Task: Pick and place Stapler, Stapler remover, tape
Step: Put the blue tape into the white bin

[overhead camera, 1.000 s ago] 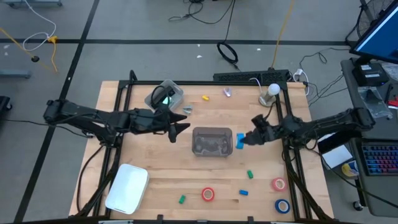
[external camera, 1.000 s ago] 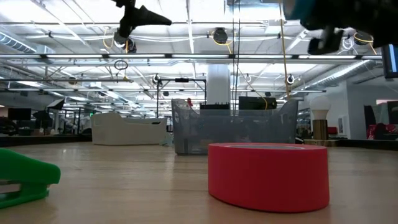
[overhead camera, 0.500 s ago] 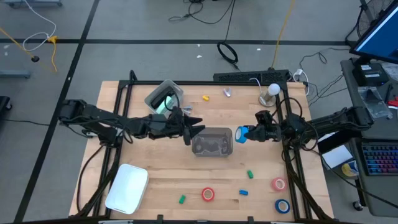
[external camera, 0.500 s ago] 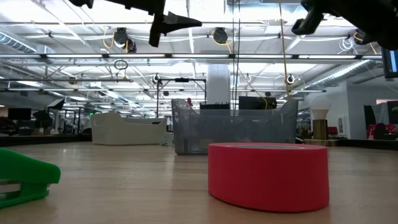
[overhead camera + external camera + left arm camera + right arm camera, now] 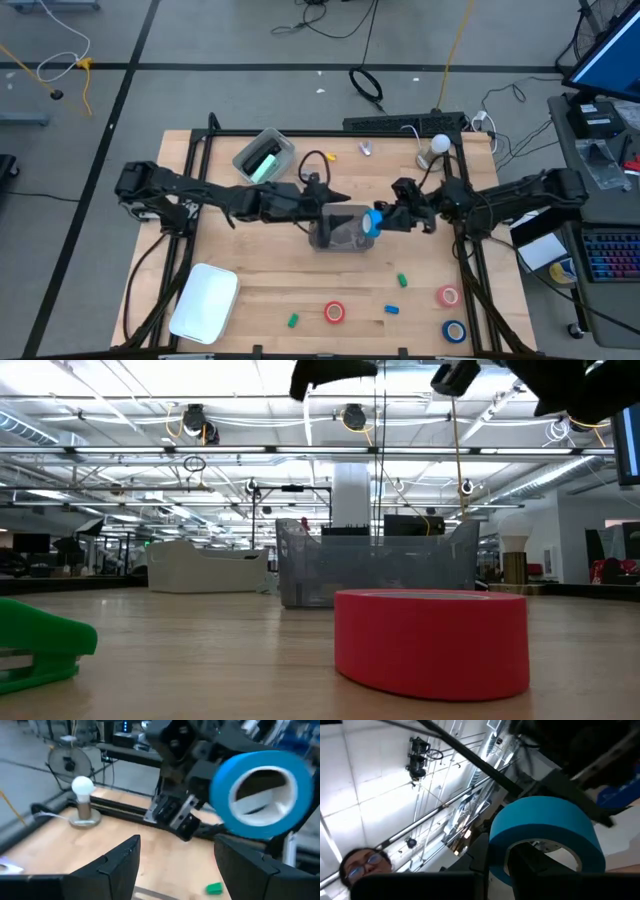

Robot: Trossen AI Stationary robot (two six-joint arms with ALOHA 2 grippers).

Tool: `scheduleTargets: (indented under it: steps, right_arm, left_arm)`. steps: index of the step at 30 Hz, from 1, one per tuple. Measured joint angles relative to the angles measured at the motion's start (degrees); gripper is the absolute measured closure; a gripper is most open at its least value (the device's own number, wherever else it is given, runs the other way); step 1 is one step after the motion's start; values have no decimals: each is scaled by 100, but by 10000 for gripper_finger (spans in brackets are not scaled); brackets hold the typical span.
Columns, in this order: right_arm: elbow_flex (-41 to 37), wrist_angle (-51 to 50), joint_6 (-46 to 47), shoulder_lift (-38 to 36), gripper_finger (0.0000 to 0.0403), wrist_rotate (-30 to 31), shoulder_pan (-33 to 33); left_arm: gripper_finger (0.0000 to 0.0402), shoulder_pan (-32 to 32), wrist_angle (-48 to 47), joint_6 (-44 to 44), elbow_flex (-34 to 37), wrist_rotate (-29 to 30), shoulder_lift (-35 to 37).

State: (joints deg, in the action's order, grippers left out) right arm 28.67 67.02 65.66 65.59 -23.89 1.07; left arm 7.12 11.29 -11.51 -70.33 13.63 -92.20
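Overhead, both arms meet above the clear bin (image 5: 338,228) at the middle of the wooden table (image 5: 218,152). The right gripper (image 5: 385,220) is pinched on a blue tape roll (image 5: 372,222) at the bin's right rim, and the left gripper (image 5: 333,198) hangs with its fingers spread over the bin's rear left edge. The mint-green stapler (image 5: 262,163) lies in a second clear tub (image 5: 281,147) near the table's back left. On the front part of the table lie a red tape ring (image 5: 334,312), a pinkish-red one (image 5: 447,295) and another blue one (image 5: 455,330) near the front right corner — with small green pieces (image 5: 293,320) and a white lidded box (image 5: 205,302) at the front left. A small silvery staple remover (image 5: 366,149) sits near the back edge, beside a lamp bulb on a stand (image 5: 432,151). From table level, the red roll (image 5: 431,640) fills the foreground, a green piece (image 5: 40,645) lies at the left, and the bin (image 5: 375,568) stands behind; both arms show only as dark shapes above. The left wrist view looks past two parted fingers (image 5: 120,865) at the blue roll (image 5: 260,785) held upright in the other arm's gripper, the bulb (image 5: 82,800) behind. The right wrist view shows the same roll (image 5: 542,835) clamped between that arm's fingers — ceiling above, and a person in one corner of the picture.
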Motion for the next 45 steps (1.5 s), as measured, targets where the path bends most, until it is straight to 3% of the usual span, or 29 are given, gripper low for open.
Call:
scheduleTargets:
  steps: [6, 16, 45]
  right_arm:
    - [2, -36, 172, 195, 368, 18, -202]
    - [2, -328, 418, 277, 367, 140, -590]
    - [2, -581, 160, 273, 368, 730, -755]
  left_arm:
    - [149, 83, -103, 712, -132, 295, -9]
    - [149, 129, -127, 688, -132, 293, -9]
    - [149, 122, -169, 230, -132, -68, -9]
